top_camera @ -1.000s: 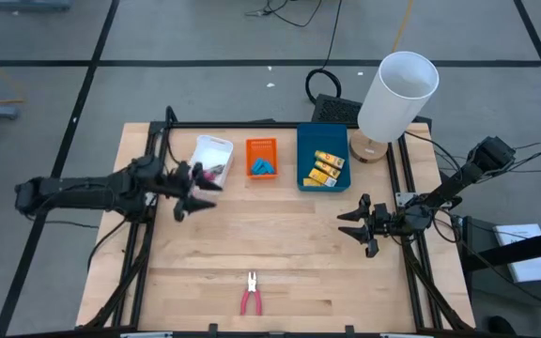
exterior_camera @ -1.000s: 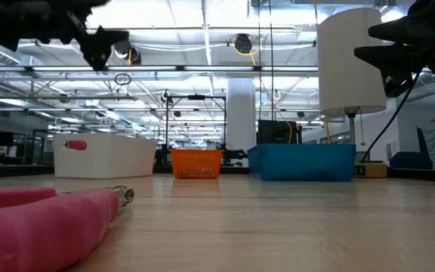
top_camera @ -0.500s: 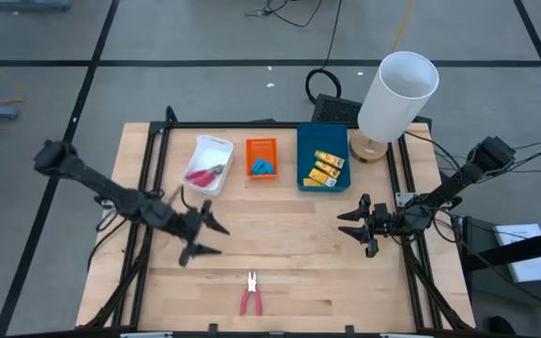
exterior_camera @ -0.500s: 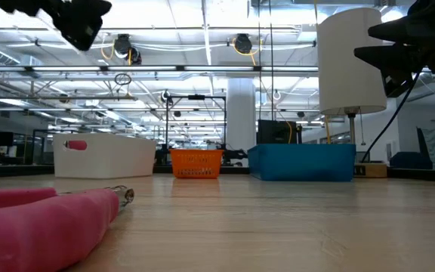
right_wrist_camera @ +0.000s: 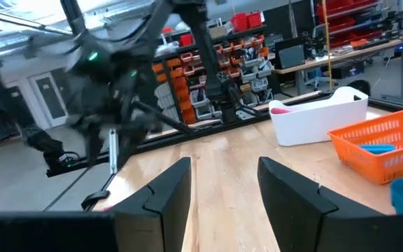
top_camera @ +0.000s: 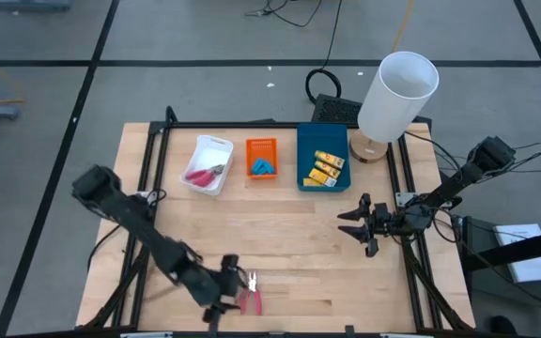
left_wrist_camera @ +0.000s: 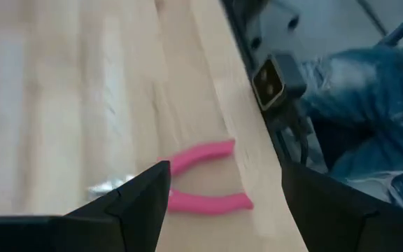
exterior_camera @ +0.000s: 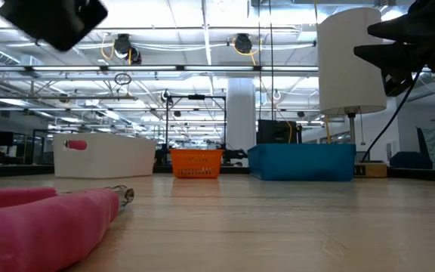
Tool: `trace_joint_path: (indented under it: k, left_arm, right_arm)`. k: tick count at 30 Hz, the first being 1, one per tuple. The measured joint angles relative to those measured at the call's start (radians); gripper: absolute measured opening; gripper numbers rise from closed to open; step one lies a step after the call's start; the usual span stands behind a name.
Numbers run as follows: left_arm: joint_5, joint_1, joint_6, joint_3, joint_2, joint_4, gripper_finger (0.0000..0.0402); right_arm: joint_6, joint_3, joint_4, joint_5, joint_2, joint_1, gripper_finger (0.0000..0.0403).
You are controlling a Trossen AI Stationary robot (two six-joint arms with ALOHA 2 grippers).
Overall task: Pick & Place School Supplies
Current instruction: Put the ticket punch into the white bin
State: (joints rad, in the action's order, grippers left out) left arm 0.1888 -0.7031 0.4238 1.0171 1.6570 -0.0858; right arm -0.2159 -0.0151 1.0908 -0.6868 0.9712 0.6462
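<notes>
I've swung the left gripper [top_camera: 225,293], fingers spread and empty, from the white tray [top_camera: 208,164] to just beside the pink-handled pliers [top_camera: 251,296]; grasp next.

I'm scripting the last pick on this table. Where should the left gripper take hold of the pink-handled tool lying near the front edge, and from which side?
Probably across the two pink handles, coming straight down. The pink-handled tool lies flat on the table with bare wood all round, metal tip pointing toward the trays; the handles are its thickest part. The left gripper is open beside it. The right gripper waits open at the right side.
</notes>
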Motion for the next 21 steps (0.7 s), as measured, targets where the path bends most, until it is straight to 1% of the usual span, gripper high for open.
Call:
trace_joint_path:
  k: [3,7,9,11,13,16,21]
  left_arm:
    - [-0.016,-0.001,0.115,0.106,0.115,-0.099,0.0278]
    - [-0.008,0.005,0.331,0.254,0.249,-0.323,0.0278]
    - [-0.015,0.011,0.428,0.315,0.302,-0.422,0.0278]
    - [-0.03,0.016,0.502,0.363,0.347,-0.486,0.0278]
    - [-0.032,0.017,0.559,0.394,0.385,-0.513,0.0278]
    - [-0.033,0.02,0.633,0.413,0.421,-0.511,0.0278]
    - [-0.073,0.034,0.773,0.42,0.441,-0.537,0.0278]
  right_arm:
    - [0.004,0.0,0.001,-0.033,0.0,-0.01,0.0157]
    - [0.003,0.0,0.0,-0.074,0.0,-0.03,0.0157]
    - [0.002,0.0,-0.002,-0.076,0.0,-0.038,0.0157]
    - [0.002,0.0,-0.002,-0.076,0.0,-0.041,0.0157]
    - [0.001,0.0,-0.002,-0.076,0.0,-0.044,0.0157]
    - [0.0,0.0,-0.002,-0.076,0.0,-0.045,0.0157]
    - [-0.008,0.0,-0.003,-0.076,0.0,-0.045,0.0157]
